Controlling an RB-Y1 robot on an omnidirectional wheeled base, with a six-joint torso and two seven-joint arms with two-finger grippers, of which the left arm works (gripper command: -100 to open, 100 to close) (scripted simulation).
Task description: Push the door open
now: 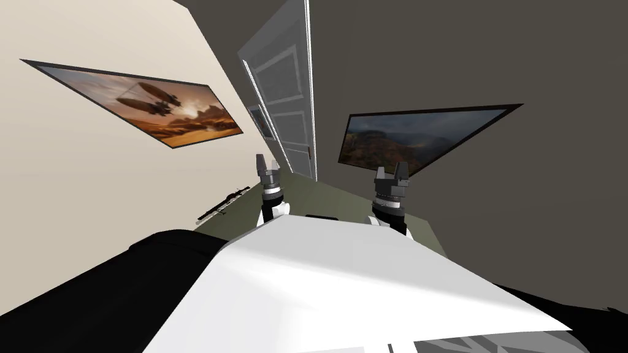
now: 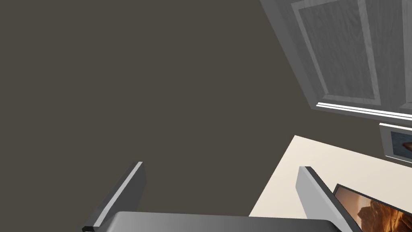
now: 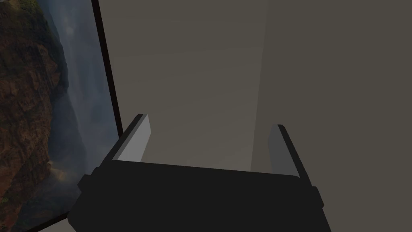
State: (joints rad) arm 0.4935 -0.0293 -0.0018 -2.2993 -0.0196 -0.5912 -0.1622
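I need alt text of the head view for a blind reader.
A grey panelled door stands at the far end of a narrow hallway, beyond the left claw and right claw, both open and touching nothing. A desert picture hangs on the cream wall, a mountain picture on the dark wall.

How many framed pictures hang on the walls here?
3. A wide black-framed desert picture on the cream wall at my left; a wide black-framed mountain picture on the dark wall at my right; a small grey-framed picture beside the grey panelled door. Others may be hidden.
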